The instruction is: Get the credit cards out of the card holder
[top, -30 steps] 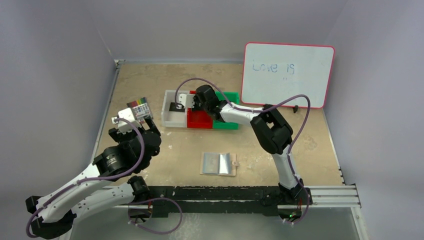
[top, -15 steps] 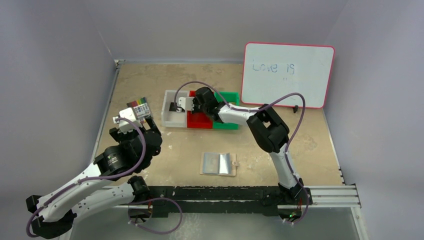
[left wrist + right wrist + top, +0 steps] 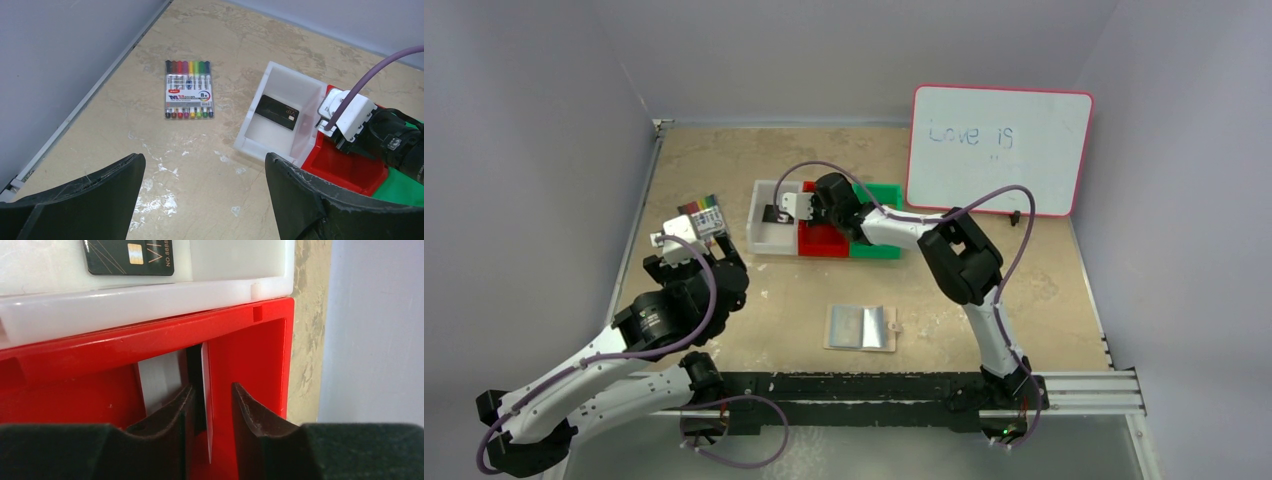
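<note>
Right wrist: the right gripper (image 3: 212, 386) has just parted, releasing a pale card (image 3: 205, 370) edge-on into the red bin (image 3: 245, 365) (black card (image 3: 130, 257) already binned). Card holder (image 3: 861, 327) lies open, well apart.

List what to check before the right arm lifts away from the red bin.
1. Right gripper free of the card: cannot tell. The jaws are apart with a gap on one side, but the other finger sits very close to the card.
2. Card inside the red bin: ok, though it stands on edge, not flat.
3. Black card in the white bin: ok, lying flat.
4. Holder emptied: cannot tell. It lies open on the table and its pockets are too small to read.
5. Left gripper out of the way: ok. It is open and empty, hovering near the markers.
</note>
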Motion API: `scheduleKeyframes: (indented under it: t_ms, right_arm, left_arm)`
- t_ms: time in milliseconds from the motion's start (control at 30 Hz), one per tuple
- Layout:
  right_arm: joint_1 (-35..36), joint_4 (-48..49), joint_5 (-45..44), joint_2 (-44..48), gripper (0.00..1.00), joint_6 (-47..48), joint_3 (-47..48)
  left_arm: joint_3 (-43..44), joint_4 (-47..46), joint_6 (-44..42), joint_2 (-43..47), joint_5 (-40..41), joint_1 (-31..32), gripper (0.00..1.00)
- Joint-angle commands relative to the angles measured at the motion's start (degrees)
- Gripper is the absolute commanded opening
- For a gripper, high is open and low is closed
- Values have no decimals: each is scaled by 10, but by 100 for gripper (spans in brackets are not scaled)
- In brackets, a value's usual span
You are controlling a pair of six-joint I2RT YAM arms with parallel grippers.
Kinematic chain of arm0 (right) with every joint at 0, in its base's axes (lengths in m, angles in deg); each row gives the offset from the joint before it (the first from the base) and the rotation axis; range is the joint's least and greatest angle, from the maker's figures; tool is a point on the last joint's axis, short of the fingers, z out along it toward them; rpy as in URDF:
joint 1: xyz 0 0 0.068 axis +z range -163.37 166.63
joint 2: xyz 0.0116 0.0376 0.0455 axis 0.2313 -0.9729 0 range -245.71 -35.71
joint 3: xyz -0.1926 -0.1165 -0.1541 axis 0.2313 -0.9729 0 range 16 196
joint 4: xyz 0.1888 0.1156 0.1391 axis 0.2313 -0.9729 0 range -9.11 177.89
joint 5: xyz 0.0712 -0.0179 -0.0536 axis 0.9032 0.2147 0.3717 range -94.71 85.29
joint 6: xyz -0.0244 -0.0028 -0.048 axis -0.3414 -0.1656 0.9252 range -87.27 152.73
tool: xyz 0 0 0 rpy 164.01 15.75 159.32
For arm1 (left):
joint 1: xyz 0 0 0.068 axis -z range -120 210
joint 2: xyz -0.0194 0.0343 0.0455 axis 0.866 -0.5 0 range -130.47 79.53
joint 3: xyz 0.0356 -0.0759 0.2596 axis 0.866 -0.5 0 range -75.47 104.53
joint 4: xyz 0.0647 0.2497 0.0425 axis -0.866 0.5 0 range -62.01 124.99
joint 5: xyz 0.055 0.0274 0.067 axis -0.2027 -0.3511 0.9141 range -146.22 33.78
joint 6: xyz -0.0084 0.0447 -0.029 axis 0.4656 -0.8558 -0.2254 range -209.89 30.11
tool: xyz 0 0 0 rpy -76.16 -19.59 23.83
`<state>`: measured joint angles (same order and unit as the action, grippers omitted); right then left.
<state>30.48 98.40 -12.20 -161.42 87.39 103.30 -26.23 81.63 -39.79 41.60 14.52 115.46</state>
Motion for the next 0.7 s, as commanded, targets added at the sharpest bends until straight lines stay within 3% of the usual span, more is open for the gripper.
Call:
scheduleKeyframes:
  t_ms: [0, 133, 433, 667]
  right_arm:
    - [-2, -4, 25, 43, 36, -17, 26]
    - [-2, -22, 63, 67, 46, -38, 27]
    - [-2, -19, 114, 105, 47, -107, 22]
    - [-4, -3, 78, 76, 47, -112, 16]
  left_arm:
    - [11, -13, -5, -3, 10, -1, 90]
    - [11, -13, -5, -3, 10, -1, 90]
    - [11, -13, -6, -8, 10, -1, 90]
    - [12, -13, -6, -7, 8, -1, 89]
